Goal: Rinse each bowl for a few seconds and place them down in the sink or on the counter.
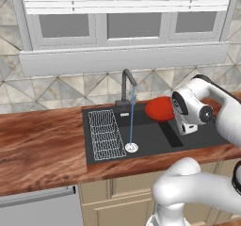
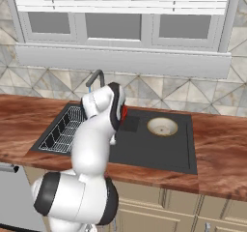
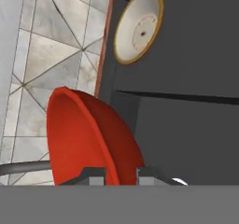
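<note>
My gripper [image 3: 120,175] is shut on the rim of the glossy red bowl [image 3: 88,141], with one fingertip on each side of the wall. The red bowl [image 1: 159,108] hangs tilted over the back of the black sink [image 1: 155,140], just right of the dark faucet [image 1: 126,86]. A thin stream of water [image 1: 132,119] runs from the spout down to the silver drain [image 1: 132,148], left of the bowl and apart from it. The cream bowl [image 2: 162,126] with a tan rim sits upright in the right part of the sink; it also appears in the hand view as the cream bowl [image 3: 138,29].
A white wire rack [image 1: 104,134] lies in the sink's left part. The reddish-brown counter [image 1: 42,145] runs on both sides of the basin, with a tiled wall and window behind. My own arm hides much of the sink's left half in the right base view.
</note>
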Tool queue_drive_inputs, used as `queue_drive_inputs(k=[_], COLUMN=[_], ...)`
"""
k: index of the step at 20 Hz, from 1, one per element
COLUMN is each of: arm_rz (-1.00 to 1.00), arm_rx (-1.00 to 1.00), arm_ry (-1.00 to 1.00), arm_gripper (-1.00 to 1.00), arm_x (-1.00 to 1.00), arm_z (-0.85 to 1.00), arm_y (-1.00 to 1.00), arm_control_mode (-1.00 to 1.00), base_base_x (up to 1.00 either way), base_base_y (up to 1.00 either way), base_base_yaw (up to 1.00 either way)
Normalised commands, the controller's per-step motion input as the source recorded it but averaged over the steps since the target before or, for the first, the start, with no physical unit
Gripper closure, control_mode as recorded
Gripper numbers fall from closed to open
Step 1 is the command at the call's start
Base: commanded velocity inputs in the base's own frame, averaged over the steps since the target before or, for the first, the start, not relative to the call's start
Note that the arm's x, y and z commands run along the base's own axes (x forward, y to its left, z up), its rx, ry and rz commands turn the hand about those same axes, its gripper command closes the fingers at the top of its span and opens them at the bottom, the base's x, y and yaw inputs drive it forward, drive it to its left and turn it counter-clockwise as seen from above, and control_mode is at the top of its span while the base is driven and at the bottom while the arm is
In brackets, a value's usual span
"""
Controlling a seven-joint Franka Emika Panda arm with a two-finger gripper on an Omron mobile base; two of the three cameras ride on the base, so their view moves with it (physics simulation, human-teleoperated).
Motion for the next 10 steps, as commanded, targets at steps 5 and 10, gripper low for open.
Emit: queue_drive_inputs(k=[5,10], arm_rz=[-0.05,-0.03], arm_rx=[0.12,0.16], arm_ry=[0.33,0.19], arm_gripper=[1.0,1.0], arm_x=[0.0,-0.01], arm_z=[0.05,0.03], arm_y=[0.04,0.02], arm_control_mode=[-1.0,-1.0], base_base_x=[0.0,0.0], base_base_y=[0.0,0.0], base_base_yaw=[0.0,0.0])
